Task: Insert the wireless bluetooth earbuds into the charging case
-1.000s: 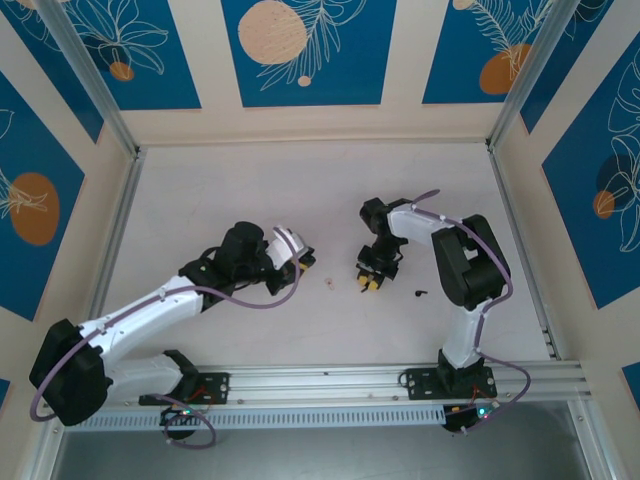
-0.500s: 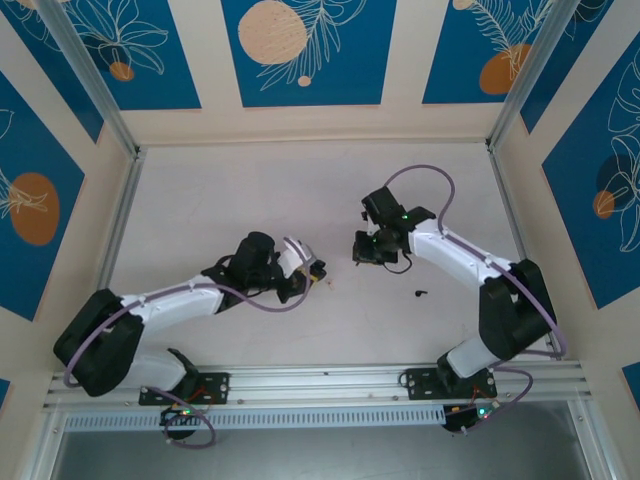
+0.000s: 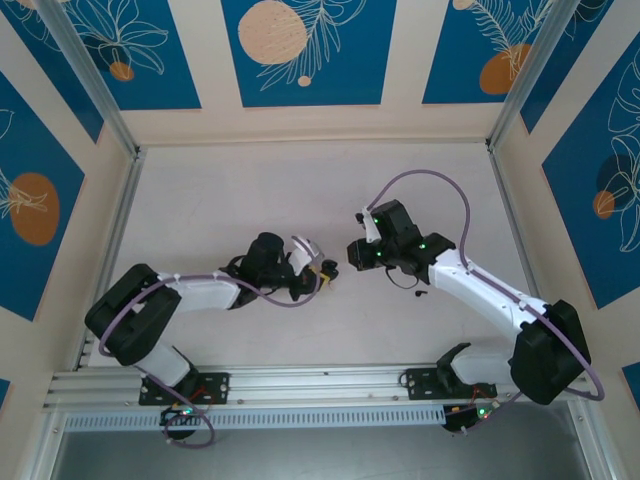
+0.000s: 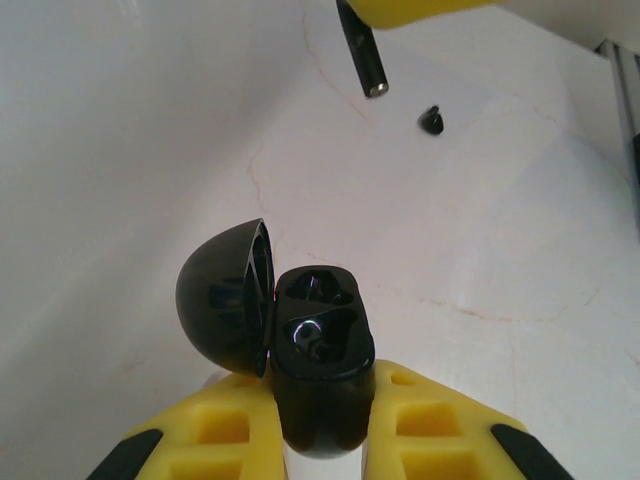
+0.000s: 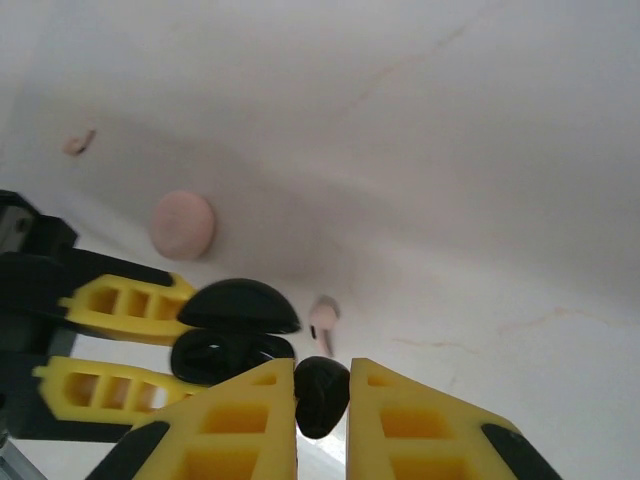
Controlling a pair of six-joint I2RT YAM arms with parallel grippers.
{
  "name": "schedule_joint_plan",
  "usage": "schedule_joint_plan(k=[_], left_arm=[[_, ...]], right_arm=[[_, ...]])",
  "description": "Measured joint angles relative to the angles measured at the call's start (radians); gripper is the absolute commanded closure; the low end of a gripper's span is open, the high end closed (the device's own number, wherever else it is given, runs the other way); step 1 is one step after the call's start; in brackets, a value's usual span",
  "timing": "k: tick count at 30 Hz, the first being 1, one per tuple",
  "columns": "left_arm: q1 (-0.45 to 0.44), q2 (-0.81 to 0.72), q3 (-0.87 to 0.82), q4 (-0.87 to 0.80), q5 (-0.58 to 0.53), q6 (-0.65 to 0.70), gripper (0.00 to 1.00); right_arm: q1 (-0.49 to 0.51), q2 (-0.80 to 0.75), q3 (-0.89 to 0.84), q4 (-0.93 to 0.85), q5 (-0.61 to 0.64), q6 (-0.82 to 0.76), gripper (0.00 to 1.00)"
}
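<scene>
The black charging case [image 4: 320, 330] is clamped between the yellow fingers of my left gripper [image 4: 320, 385], its domed lid [image 4: 225, 310] swung open to the left and both sockets showing. My right gripper [image 5: 322, 375] is shut on one small black earbud [image 5: 322, 395], just right of the open case [image 5: 235, 335]. In the left wrist view that earbud's stem [image 4: 362, 50] hangs from the right gripper's yellow finger, above and beyond the case. A second black earbud [image 4: 431, 120] lies loose on the table [image 3: 420, 293]. From above, the left gripper [image 3: 322, 272] and the right gripper [image 3: 357, 255] nearly meet at the table's middle.
On the white table beyond the case lie a pink round piece [image 5: 182, 224], a small pink earbud-shaped piece [image 5: 322, 318] and a pink scrap [image 5: 77, 142]. Metal rails [image 3: 320, 380] run along the near edge, and patterned walls stand around the table.
The left arm has stretched right, carrying the case towards the middle. The right arm has reached out and swung its gripper left with the earbud, so the two grippers now stand close together.
</scene>
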Motion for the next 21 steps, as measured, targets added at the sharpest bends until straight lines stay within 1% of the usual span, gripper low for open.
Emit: schedule_joint_plan(k=[4, 12, 21], left_arm=[[-0.002, 0.0, 0.0, 0.052, 0.011, -0.017, 0.83], [-0.002, 0.0, 0.0, 0.127, 0.018, -0.042, 0.84], [-0.002, 0.0, 0.0, 0.143, 0.018, -0.058, 0.83]], right_arm=[[0.029, -0.003, -0.008, 0.045, -0.001, -0.007, 0.85], [0.063, -0.003, -0.027, 0.079, -0.001, -0.006, 0.85], [0.072, -0.003, -0.027, 0.099, 0.0, -0.006, 0.85]])
